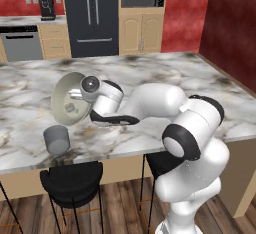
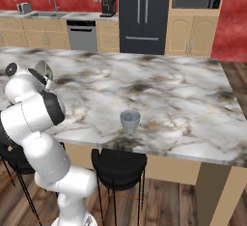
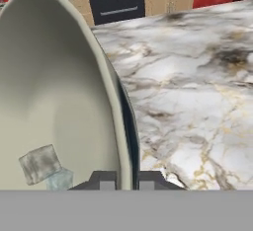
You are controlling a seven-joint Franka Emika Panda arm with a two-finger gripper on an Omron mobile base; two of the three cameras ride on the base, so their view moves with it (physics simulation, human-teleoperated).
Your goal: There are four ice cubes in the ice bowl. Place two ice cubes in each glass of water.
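The claw (image 3: 123,179) pinches the tilted ice bowl (image 3: 64,87) by its rim, cubes (image 3: 40,163) sliding low, so next it needs aiming over the grey cup (image 1: 56,139).

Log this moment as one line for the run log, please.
gripper: shut on bowl rim | bowl: lifted, tipped on edge | ice cubes: two seen in bowl | cups: upright on counter

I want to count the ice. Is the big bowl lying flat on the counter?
No, the ice bowl is tipped up on its edge, its rim pinched by the gripper.
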